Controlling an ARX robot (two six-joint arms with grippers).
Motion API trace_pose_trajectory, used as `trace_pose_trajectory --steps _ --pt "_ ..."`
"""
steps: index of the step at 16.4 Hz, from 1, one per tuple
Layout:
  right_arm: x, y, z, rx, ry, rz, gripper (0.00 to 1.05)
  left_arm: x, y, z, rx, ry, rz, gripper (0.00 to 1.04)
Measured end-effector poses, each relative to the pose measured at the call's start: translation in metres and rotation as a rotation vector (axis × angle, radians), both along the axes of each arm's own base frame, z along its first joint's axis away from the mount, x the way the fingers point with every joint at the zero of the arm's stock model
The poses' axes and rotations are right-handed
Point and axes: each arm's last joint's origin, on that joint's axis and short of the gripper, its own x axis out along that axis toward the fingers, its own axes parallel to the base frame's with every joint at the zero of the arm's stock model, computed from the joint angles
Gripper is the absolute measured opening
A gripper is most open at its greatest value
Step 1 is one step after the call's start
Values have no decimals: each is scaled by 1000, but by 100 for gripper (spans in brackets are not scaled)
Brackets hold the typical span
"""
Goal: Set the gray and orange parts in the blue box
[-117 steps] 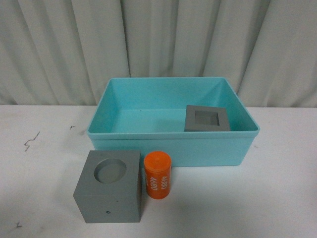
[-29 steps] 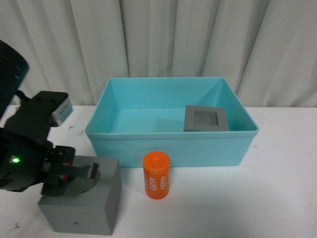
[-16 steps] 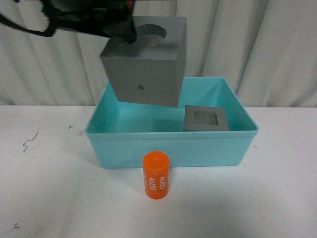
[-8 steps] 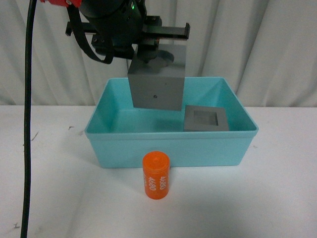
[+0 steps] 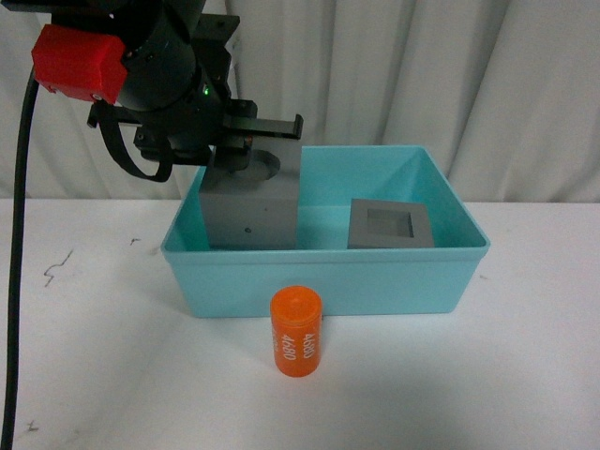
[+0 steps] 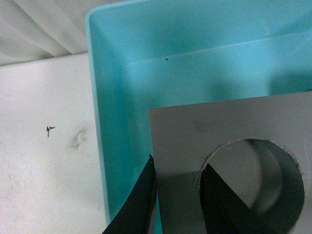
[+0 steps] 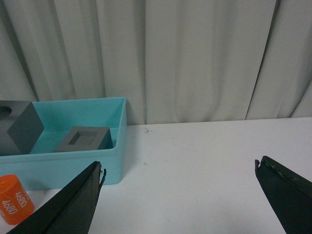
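Note:
My left gripper (image 5: 242, 157) (image 6: 178, 165) is shut on the gray cube with the round recess (image 5: 248, 211) (image 6: 219, 122), one finger in the recess and one on the outer side. The cube hangs low inside the left part of the blue box (image 5: 328, 251) (image 6: 112, 97); whether it touches the floor is hidden. The gray cube with the square recess (image 5: 390, 225) (image 7: 83, 139) rests in the box's right part. The orange cylinder (image 5: 297, 333) (image 7: 12, 197) stands upright on the table in front of the box. My right gripper (image 7: 179, 168) is open over bare table, away from the box.
The white table (image 5: 525, 375) carries small pen marks (image 5: 56, 270) at the left. A pale curtain (image 5: 422, 75) hangs close behind the box. A black cable (image 5: 14, 281) runs down the left edge of the front view.
The left gripper has carried the round-recess cube from the table up over the box and down into its left part. The cylinder and the other cube have not moved.

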Motion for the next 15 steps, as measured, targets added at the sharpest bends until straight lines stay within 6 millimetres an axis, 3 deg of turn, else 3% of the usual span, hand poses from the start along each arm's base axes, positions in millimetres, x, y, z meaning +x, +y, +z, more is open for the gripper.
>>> trace_pose_trajectory --steps 4,7,10,12,15 --pt "0 0 0 0 0 0 98 1 3 -12 61 2 14 21" --pt "0 0 0 0 0 0 98 3 12 -21 89 41 33 52" --pt "0 0 0 0 0 0 98 -1 21 -13 53 23 39 84" --pt "0 0 0 0 0 0 98 -14 27 15 -2 -88 41 100" --pt "0 0 0 0 0 0 98 -62 31 79 -125 -354 -23 98"
